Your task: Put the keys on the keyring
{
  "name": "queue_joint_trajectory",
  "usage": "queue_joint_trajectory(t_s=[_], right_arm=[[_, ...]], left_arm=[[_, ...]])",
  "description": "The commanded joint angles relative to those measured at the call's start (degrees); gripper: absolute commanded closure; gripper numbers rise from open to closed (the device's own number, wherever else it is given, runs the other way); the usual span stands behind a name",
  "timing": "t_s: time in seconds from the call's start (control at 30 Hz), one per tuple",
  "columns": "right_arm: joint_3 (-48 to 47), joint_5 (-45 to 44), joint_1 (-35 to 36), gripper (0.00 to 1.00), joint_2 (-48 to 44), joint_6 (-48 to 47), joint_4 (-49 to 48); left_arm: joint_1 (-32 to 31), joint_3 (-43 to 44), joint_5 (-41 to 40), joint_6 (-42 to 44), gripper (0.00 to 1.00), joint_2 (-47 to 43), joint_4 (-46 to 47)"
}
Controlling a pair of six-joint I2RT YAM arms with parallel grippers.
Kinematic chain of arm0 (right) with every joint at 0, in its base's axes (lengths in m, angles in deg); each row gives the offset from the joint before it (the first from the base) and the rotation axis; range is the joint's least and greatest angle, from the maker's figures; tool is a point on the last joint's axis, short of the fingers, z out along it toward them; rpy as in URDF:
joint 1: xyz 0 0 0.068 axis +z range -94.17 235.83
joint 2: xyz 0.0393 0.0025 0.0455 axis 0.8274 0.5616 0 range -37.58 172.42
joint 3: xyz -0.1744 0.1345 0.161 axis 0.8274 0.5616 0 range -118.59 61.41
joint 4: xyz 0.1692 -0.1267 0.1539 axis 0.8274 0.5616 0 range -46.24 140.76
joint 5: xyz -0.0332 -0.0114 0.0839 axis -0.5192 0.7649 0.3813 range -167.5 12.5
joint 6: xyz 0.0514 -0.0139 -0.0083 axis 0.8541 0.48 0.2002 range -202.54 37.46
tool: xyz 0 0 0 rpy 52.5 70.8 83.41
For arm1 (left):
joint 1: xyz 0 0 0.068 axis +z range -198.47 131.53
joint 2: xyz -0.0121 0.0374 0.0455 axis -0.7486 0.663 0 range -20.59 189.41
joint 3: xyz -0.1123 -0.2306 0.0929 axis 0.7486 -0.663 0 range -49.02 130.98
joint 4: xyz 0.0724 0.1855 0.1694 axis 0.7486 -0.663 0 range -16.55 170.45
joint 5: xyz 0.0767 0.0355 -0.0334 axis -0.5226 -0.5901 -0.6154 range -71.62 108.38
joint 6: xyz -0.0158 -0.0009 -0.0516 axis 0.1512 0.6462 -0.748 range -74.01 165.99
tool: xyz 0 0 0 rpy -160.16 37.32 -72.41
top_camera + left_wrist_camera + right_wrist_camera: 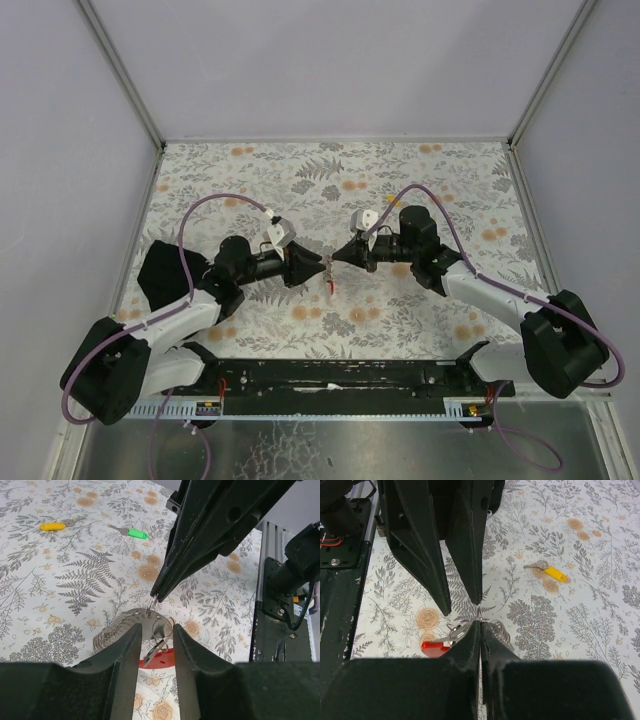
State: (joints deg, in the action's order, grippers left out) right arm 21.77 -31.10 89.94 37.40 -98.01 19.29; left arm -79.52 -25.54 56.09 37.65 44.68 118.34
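The keyring is a red tab (162,659) joined to small metal rings (163,628) and a silver coil (117,627). My right gripper (480,622) is shut on the thin edge of a metal ring and holds it well above the table. My left gripper (157,630) faces it tip to tip, its fingers apart on either side of the small rings. In the top view both grippers (328,266) meet at the table's middle, with the red tab (329,286) hanging below. A green key (136,533) and a yellow key (52,526) lie loose on the cloth; a yellow key (554,573) shows in the right wrist view.
The floral cloth (330,190) covers the table between white walls. The black base rail (330,375) runs along the near edge behind both arms.
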Motion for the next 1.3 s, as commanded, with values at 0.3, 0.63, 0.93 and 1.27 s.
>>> queue_joint_trajectory(t_s=[0.3, 0.63, 0.93, 1.27], right_arm=[[-0.4, 4.6, -0.1, 1.00, -0.8, -4.0, -2.8], [0.1, 6.0, -0.1, 1.00, -1.1, -6.4, -1.3], [0.4, 6.6, -0.1, 1.00, -1.2, -7.0, -0.8], [0.5, 6.7, -0.2, 1.00, -1.3, -6.8, -0.8]], left_arm=[[0.5, -0.4, 5.9, 9.0, 0.72, 3.0, 8.7], [0.4, 1.2, 8.0, 10.8, 0.77, 3.8, 7.9], [0.7, 2.5, 8.5, 11.8, 0.77, 4.0, 6.8], [0.7, 4.0, 9.7, 11.2, 0.78, 6.2, 5.8]])
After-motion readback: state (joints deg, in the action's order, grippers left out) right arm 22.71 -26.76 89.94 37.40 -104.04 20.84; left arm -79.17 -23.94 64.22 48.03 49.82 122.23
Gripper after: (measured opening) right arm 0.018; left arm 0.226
